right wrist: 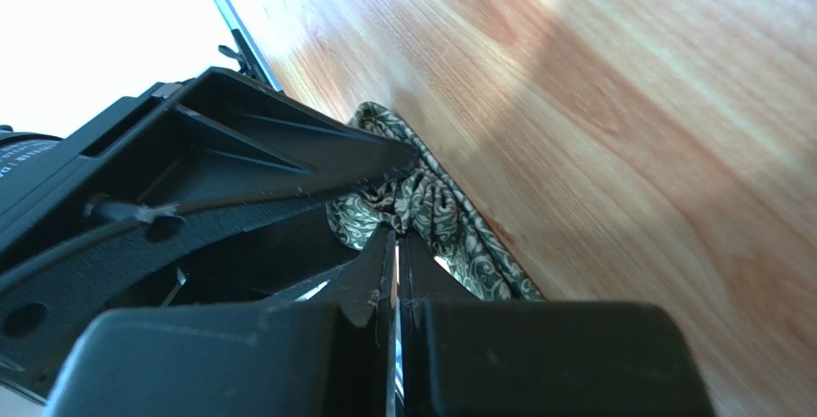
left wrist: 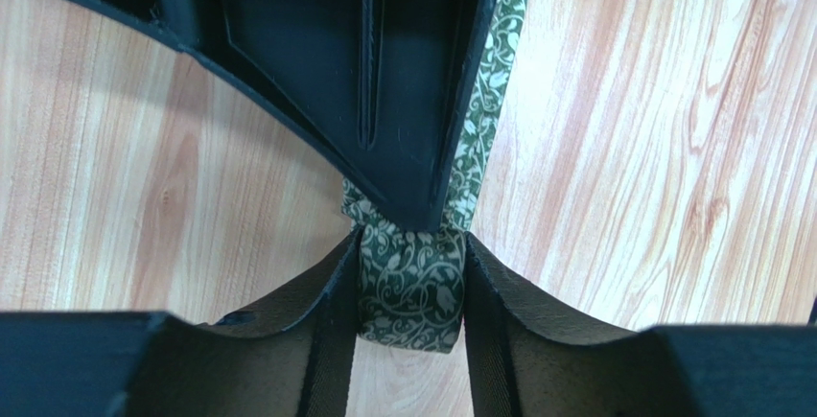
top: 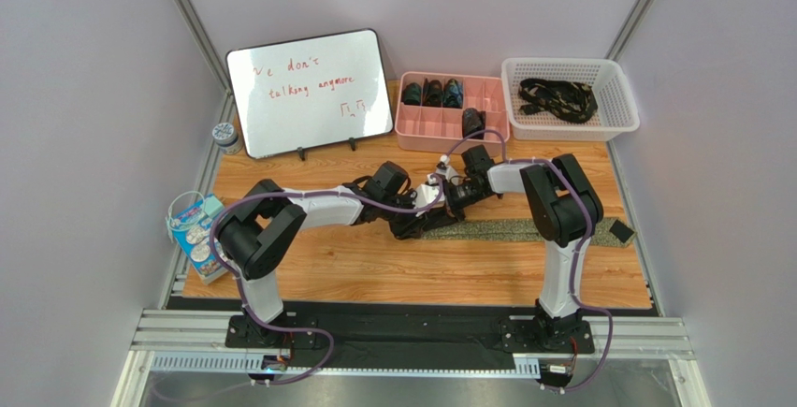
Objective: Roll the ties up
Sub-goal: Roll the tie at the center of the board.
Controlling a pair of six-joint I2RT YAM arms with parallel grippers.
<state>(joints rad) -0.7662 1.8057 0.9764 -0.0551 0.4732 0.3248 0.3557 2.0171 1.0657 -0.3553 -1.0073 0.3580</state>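
Note:
An olive-green tie [top: 524, 230] with a pale vine pattern lies along the wooden table, its black end [top: 619, 232] at the right. Both arms meet at its left end. In the left wrist view that end is rolled into a short roll [left wrist: 412, 292], and my left gripper [left wrist: 412, 240] has one finger against each side of it. My right gripper [right wrist: 398, 235] is shut, with bunched tie fabric [right wrist: 451, 216] pinched at its tips just beyond the roll. One right finger [left wrist: 384, 81] covers part of the tie. From above, the left gripper [top: 418, 225] and right gripper [top: 449, 206] hide the roll.
A pink divided tray [top: 440, 145] at the back holds rolled ties. A white basket [top: 617, 108] at the back right holds black ties [top: 558, 98]. A whiteboard [top: 313, 92] stands at the back left, with a small tin [top: 224, 136] beside it. A snack bag [top: 196, 234] lies at the table's left edge.

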